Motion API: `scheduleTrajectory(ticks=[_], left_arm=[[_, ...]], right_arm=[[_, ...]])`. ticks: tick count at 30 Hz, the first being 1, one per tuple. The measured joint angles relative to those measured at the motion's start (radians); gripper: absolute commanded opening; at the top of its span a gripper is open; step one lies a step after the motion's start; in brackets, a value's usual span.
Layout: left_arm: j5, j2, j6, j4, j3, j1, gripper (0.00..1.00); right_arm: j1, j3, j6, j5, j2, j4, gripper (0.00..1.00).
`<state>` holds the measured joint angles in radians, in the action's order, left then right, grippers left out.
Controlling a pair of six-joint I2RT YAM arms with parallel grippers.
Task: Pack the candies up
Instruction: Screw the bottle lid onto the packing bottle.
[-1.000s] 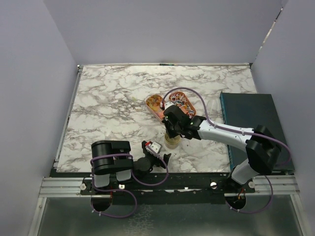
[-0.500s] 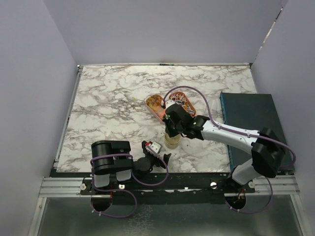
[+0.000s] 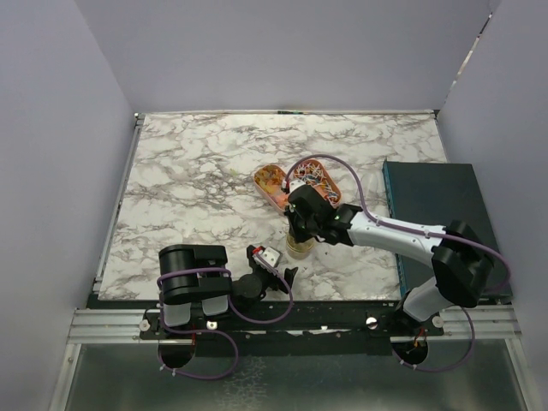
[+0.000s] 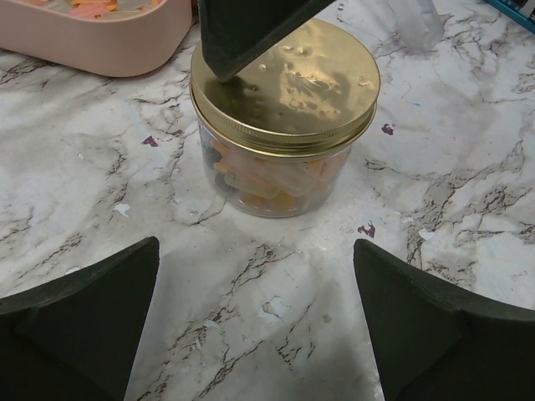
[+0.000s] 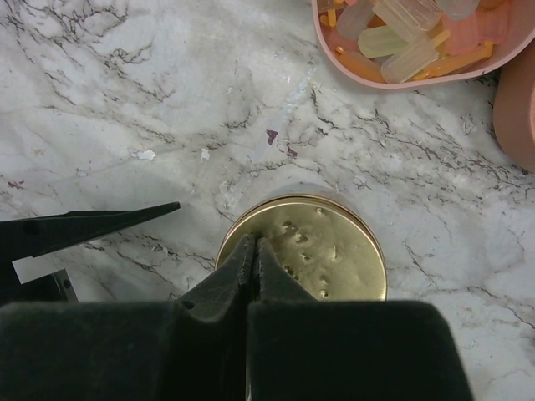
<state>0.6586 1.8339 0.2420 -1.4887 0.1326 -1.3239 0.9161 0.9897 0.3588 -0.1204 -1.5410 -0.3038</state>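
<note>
The round gold metal lid (image 5: 326,251) over the candies (image 4: 251,180) is being pushed down near its rim by the pressed-together jaws of the right gripper (image 5: 253,245); centring is advised. The jaws of the left gripper (image 4: 255,251) are standing spread.

Right hand (image 5: 253,244) closed, tips over gold lid (image 5: 330,251); candies (image 5: 399,46) in pink tray (image 5: 435,81) beyond, marble table (image 5: 125,92).

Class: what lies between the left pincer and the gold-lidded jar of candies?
Only bare marble table with tiny specks separates the left pincer from the jar, as the left wrist view shows.
</note>
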Motion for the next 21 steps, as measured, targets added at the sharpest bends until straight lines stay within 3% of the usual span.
scheduleTrajectory(ticks=[12, 21], left_arm=[[-0.004, 0.000, 0.000, -0.005, 0.001, 0.000, 0.99], [-0.016, 0.000, 0.000, -0.006, 0.011, 0.000, 0.99]], right_arm=[[0.000, 0.092, -0.009, -0.001, 0.102, -0.055, 0.00], [0.000, -0.011, 0.007, 0.002, 0.042, -0.048, 0.01]])
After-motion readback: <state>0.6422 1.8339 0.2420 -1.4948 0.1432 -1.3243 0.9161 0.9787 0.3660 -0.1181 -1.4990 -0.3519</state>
